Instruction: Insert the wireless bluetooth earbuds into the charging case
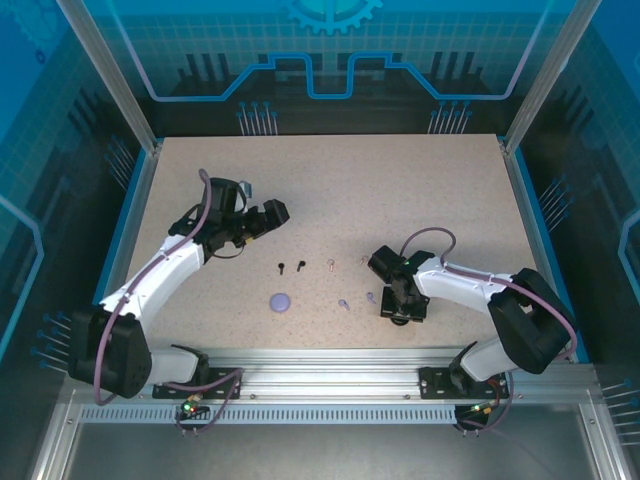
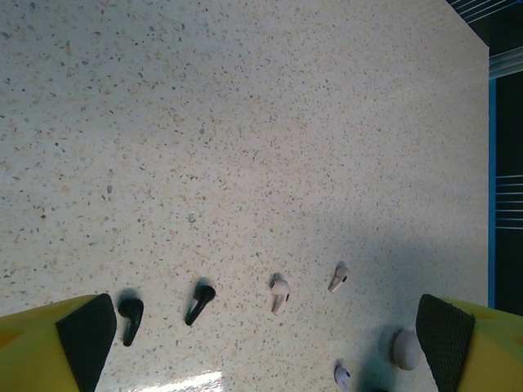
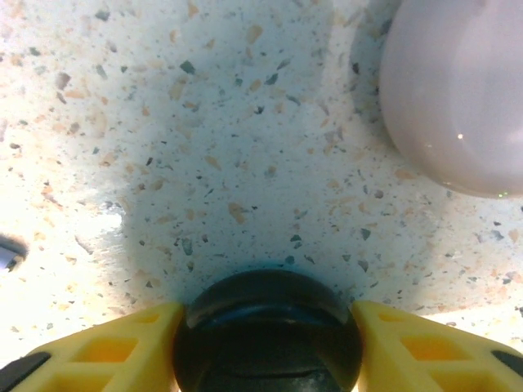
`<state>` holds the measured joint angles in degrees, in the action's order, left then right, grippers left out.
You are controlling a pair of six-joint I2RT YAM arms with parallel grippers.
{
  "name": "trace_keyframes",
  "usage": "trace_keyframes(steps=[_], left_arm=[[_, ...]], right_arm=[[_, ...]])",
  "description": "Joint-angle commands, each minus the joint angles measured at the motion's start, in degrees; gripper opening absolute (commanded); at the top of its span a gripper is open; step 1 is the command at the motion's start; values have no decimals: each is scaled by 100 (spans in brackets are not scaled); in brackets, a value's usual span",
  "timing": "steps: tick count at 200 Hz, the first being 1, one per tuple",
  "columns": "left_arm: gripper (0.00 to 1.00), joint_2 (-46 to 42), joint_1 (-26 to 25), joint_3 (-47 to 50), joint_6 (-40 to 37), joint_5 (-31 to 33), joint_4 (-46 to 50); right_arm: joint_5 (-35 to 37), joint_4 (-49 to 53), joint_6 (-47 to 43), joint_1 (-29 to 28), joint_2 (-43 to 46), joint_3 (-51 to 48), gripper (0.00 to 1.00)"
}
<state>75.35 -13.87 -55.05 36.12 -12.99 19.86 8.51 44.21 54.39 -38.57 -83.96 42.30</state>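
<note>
Small stemmed earbuds lie in a row mid-table: two black earbuds (image 1: 290,266) (image 2: 200,300), two pinkish-beige earbuds (image 1: 330,264) (image 2: 279,292), and two lilac earbuds (image 1: 343,304) (image 2: 342,376) nearer the front. My right gripper (image 1: 400,312) (image 3: 265,347) is low on the table at the right of the row, its yellow fingers pressed against both sides of a round black charging case (image 3: 265,335). A pale pinkish case (image 3: 453,90) (image 2: 406,349) sits just beyond it. My left gripper (image 1: 262,222) (image 2: 265,343) hangs wide open above the table, holding nothing.
A round lilac case (image 1: 280,301) lies closed on the table left of the lilac earbuds. The speckled table (image 1: 400,190) is bounded by blue rails and metal posts, with bare surface at the back.
</note>
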Motion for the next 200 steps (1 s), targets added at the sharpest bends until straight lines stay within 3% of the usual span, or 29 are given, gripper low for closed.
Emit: trace_keyframes(steps=[1, 33, 69, 109, 137, 200], left_arm=[[99, 104, -46, -185, 62, -125, 87], [99, 111, -49, -175, 126, -227, 36], [99, 55, -63, -113, 675, -151, 11], [99, -169, -59, 218, 892, -235, -485], [99, -290, -72, 601, 958, -359, -1332], [99, -206, -80, 1439, 1099, -457, -3323]], right_arm=[[61, 31, 63, 63, -35, -212, 46], [34, 133, 58, 60, 245, -283, 39], [10, 492, 62, 59, 1012, -216, 38], [-103, 671, -179, 147, 1487, 533, 39], [-371, 436, -448, 231, 1034, 1483, 40], [-1066, -149, -479, 485, -1063, 3647, 41]])
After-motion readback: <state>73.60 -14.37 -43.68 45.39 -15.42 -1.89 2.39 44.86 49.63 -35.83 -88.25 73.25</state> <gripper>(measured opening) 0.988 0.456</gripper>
